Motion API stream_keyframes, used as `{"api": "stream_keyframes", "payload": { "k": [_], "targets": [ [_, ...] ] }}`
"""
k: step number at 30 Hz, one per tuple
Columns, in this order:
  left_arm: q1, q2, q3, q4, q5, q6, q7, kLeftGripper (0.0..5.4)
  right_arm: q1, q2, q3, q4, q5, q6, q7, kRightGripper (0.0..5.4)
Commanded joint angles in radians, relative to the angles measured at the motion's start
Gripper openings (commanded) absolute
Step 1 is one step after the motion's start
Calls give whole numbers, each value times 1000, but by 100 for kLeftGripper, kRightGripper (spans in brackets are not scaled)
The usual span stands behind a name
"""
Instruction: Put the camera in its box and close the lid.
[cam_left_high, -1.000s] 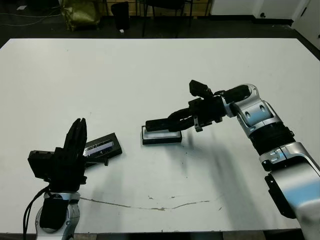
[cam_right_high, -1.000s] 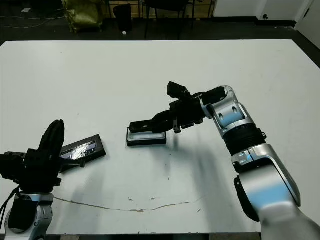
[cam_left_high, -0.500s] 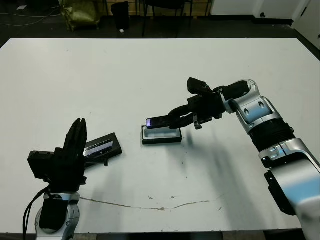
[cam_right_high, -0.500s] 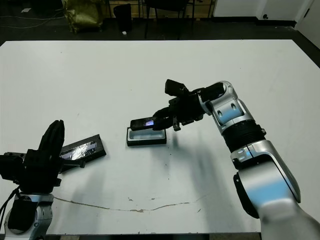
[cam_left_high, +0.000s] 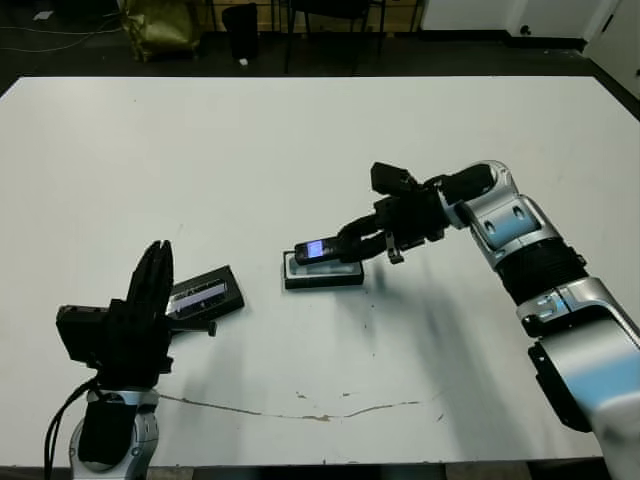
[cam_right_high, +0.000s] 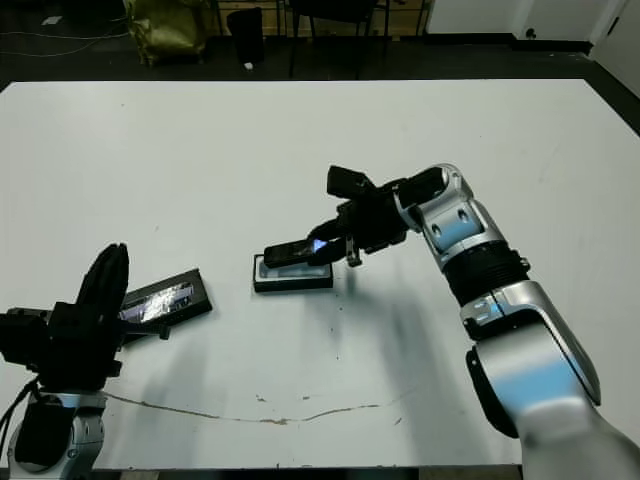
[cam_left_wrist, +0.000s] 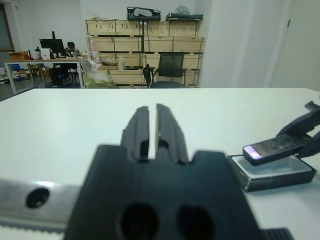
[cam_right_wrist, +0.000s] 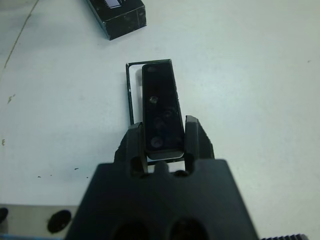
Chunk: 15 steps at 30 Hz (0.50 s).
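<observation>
Black camera (cam_left_high: 322, 249) pinched in R tool (cam_left_high: 345, 240) over box (cam_left_high: 322, 272); L tool (cam_left_wrist: 154, 131) pressed together

White worktop (cam_left_high: 200, 150), matte; a thin brownish scratch line (cam_left_high: 300, 412) runs near its close edge, with a few dark specks around it. Dark floor (cam_left_high: 60, 60) beyond the far edge. A crumpled yellow-olive bag (cam_left_high: 160, 25) and a black bin (cam_left_high: 240, 28) stand on it. Left wrist view: white walls (cam_left_wrist: 240, 40), wooden shelving (cam_left_wrist: 142, 57) stacked with crates, a black office chair (cam_left_wrist: 170, 70), a desk with a monitor (cam_left_wrist: 50, 47). Even overhead light, soft shadows.
</observation>
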<state>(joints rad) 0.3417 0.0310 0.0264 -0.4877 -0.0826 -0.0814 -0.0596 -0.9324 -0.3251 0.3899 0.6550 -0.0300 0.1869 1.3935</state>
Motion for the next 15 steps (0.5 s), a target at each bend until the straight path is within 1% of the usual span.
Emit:
{"api": "stream_keyframes", "payload": {
  "k": [1,3,5,11,15],
  "targets": [
    [15,-4,-3,10,1,10,3,0,17,1,0,13,5,6,14,38],
    [16,-3,-4,11,7,10,5,0,18,0,3,8,1,7,16,38],
    [17,-4,-6,11,7,10,5,0,20,-2,6,4,-4,-9,15,38],
    [20,-4,-9,27,5,-20,-2,0,16,-1,25,0,-21,7,16,38],
    [27,-6,-13,20,0,-13,1,0,20,-1,33,-15,-33,-3,7,38]
  ]
}}
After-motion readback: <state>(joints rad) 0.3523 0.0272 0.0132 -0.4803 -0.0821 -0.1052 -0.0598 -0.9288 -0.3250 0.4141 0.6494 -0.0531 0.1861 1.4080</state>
